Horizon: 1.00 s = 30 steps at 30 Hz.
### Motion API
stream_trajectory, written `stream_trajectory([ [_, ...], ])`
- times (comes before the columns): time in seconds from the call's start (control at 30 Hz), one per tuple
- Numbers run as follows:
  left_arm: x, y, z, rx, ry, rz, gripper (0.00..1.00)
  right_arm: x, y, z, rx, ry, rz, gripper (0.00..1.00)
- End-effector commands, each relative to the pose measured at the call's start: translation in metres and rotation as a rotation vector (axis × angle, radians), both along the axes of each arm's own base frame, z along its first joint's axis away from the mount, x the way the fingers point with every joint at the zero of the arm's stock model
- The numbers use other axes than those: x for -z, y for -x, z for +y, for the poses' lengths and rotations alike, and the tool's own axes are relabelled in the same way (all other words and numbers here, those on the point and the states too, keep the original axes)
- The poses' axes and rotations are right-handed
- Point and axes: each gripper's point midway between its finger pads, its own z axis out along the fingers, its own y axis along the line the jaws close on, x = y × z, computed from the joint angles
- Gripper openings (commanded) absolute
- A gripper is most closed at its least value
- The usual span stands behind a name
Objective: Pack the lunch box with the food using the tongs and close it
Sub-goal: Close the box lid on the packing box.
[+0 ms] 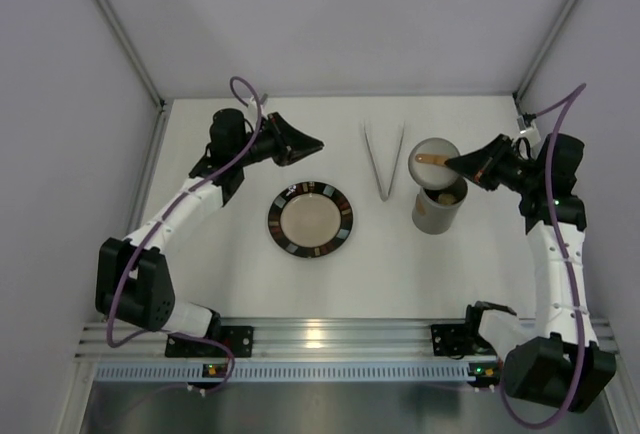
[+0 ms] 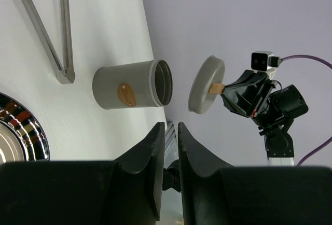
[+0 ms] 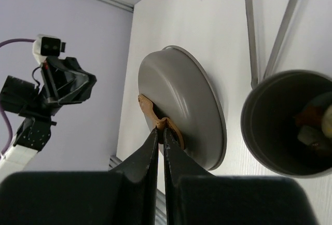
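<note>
Fingers of the right gripper [image 1: 455, 164] are closed on the tan tab of the lid [image 1: 433, 153] in the top view. The lid hangs just beyond the open lunch box [image 1: 437, 207]. Count: two grippers, one lunch box, one lid, one pair of tongs [image 1: 384, 159], one plate [image 1: 310, 218]. The tongs lie flat between the plate and the lunch box, apart from both grippers. The left gripper [image 1: 305, 142] hangs beyond the plate, well apart from the lunch box.

Left wrist view: the two fingers [image 2: 148, 168] stand with a narrow gap between them and nothing in it. The lunch box [image 2: 129, 85] stands upright on the table ahead of them. The lid [image 2: 206, 85] is tilted, clear of the rim.

Right wrist view: both fingers [image 3: 145, 168] press together on the tab [image 3: 155, 116]. The lid [image 3: 181, 106] hangs tilted in the air directly ahead of them, with the lunch box [image 3: 270, 131] just beside it. Food [image 3: 311, 121] lies inside the lunch box. There are several pieces, but an exact count cannot be made.
</note>
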Motion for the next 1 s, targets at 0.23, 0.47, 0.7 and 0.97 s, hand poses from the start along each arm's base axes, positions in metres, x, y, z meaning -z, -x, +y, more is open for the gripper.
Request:
stream_trajectory([
  [0.23,-0.004,0.015,0.007,0.005,-0.027,-0.044,0.21,0.049,0.001,-0.037,0.125,-0.020,0.145,0.00],
  [0.47,-0.001,0.015,0.005,0.013,-0.025,-0.034,0.21,0.069,-0.005,-0.039,0.137,-0.061,0.188,0.00],
  [0.7,0.002,0.016,0.005,0.013,-0.027,-0.030,0.21,0.080,-0.011,-0.048,0.172,-0.053,0.214,0.00],
  [0.97,0.002,0.016,0.005,0.015,-0.025,-0.029,0.21,0.084,-0.019,-0.054,0.198,-0.103,0.225,0.00],
])
